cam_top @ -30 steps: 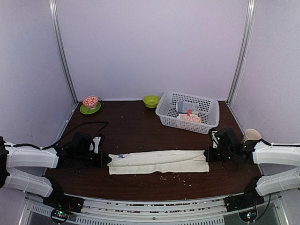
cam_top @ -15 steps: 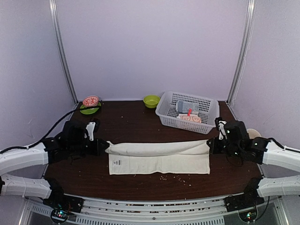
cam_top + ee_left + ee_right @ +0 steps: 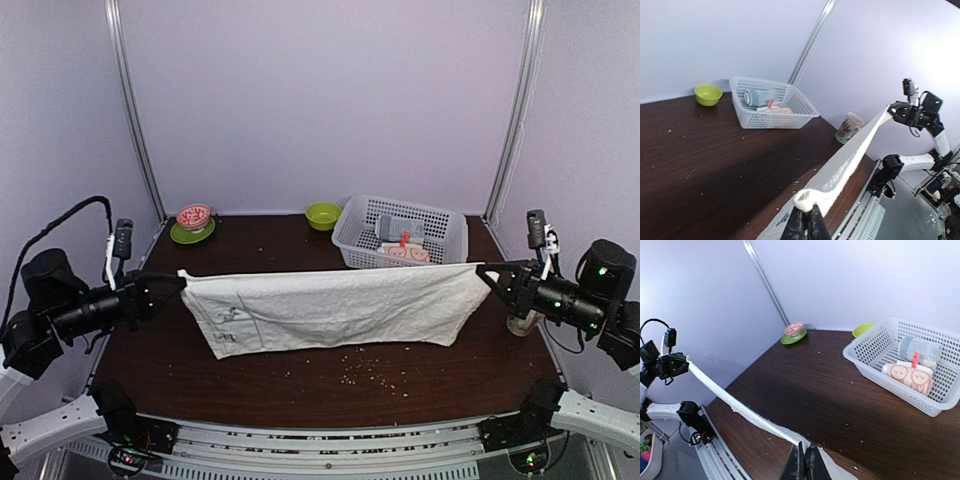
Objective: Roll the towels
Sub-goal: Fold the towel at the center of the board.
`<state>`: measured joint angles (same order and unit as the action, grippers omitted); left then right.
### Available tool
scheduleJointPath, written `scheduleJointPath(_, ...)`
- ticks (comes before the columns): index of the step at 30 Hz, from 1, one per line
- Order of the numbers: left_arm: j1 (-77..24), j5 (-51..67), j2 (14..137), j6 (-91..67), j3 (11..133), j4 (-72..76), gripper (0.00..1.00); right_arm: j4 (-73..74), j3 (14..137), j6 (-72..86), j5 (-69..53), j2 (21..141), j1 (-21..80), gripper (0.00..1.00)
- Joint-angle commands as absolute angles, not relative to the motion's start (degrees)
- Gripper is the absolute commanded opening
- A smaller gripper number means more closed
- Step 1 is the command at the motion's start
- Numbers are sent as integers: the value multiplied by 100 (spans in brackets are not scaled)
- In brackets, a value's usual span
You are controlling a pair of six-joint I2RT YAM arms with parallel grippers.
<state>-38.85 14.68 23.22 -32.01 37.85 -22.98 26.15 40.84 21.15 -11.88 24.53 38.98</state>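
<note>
Cream-white towel (image 3: 330, 305) hangs flat btw left tool (image 3: 179, 279) & right tool (image 3: 488, 269), each pinching a top corner; rolling not started.

The cup (image 3: 518, 325) beside the right gripper (image 3: 484, 268) was largely hidden by it. The print on the cream-white towel (image 3: 340, 305), near the left gripper (image 3: 183, 277), was too small to be read.

White basket (image 3: 352, 238) (grey-blue roll (image 3: 400, 228) inside) beside 1 green bowl (image 3: 323, 214).
</note>
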Motion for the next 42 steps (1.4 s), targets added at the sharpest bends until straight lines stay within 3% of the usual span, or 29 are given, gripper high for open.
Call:
scheduleJointPath(1,-3893,2168,1800,-3190,4360,-2695,0,2840,4348,2305,-1935,2067,3907,0)
scheduleJointPath(7,-3894,1910,2372,-3023,4138,-2359,0,2247,3995,2480,-1644,2506,3891,0)
scheduleJointPath(14,-3641,1724,4917,-3088,3347,-61,0,823,3349,3027,-924,4436,3395,0)
scheduleJointPath(21,-3114,1092,6591,-3296,3438,749,0,273,3375,3198,8,6167,3142,0)
scheduleJointPath(31,-3025,706,6935,-3166,3174,874,0,34,3328,3187,386,6967,3076,0)
scheduleJointPath(42,-3048,575,6191,-3348,2259,835,0,328,2771,3321,213,6307,3093,0)
